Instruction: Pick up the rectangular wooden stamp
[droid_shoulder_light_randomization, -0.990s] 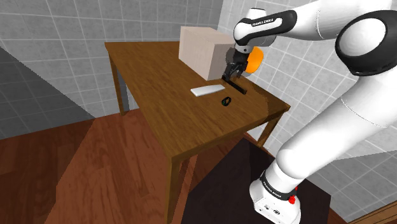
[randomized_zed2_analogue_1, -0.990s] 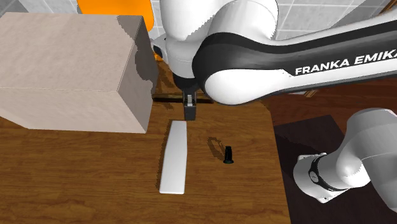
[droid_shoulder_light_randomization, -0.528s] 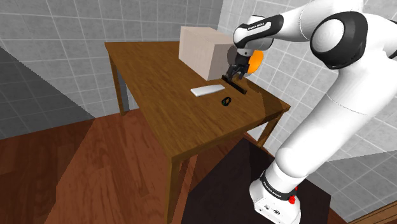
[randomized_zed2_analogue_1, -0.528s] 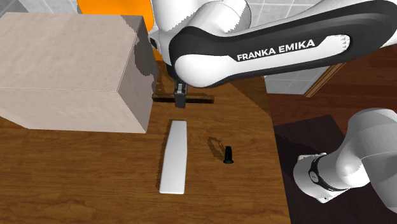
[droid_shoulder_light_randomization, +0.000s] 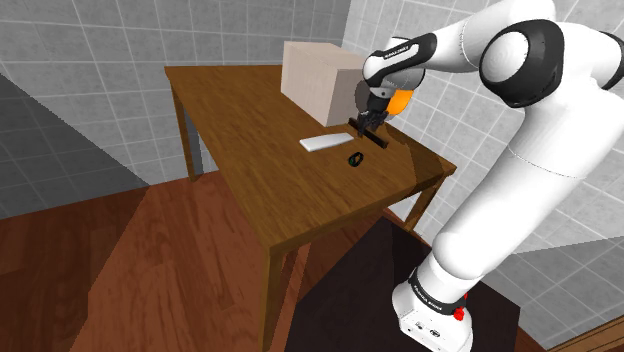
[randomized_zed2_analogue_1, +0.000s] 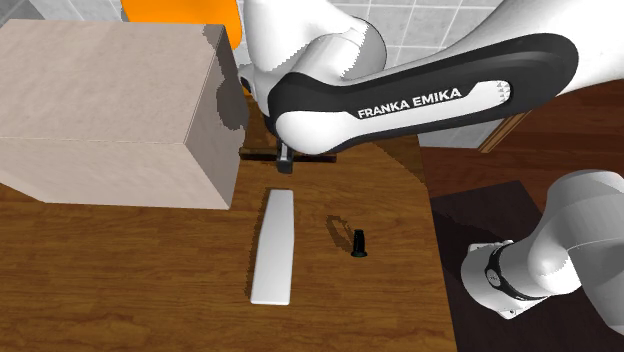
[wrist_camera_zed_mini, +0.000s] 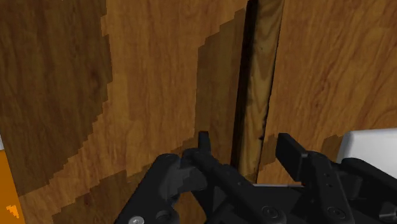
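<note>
My jaws are open and low over the bench (wrist_camera_zed_mini: 153, 76). The two fingers (wrist_camera_zed_mini: 203, 147) stand apart with the stamp (wrist_camera_zed_mini: 257, 95) between them. The stamp is a long, narrow wooden bar lying flat on the bench; it passes between my fingertips and runs straight out past them both ways. A strip of bare bench shows between one finger and the bar. The other finger stands just beside the bar's edge, and I cannot tell whether it touches. I am not clasping the bar.

In the shoulder view the stamp (droid_shoulder_light_randomization: 380, 142) lies right under my jaws, and in the second exterior view it (randomized_zed2_analogue_1: 315, 158) stretches out to either side of them.

Just beside my jaws lies a flat white slab (randomized_zed2_analogue_1: 274, 247). It is set crosswise to the stamp, with its nearer end close to the bar but apart from it. A small black peg (randomized_zed2_analogue_1: 359, 242) sits on the bench near the slab, a little farther from me. On the opposite side of my jaws a big pale box (randomized_zed2_analogue_1: 100, 110) stands close by, and one end of the stamp reaches toward its corner. An orange thing (droid_shoulder_light_randomization: 401, 98) sits behind my wrist, against the grey tiled wall (droid_shoulder_light_randomization: 90, 40). Well below and beyond the bench is a wooden floor (droid_shoulder_light_randomization: 120, 270).
</note>
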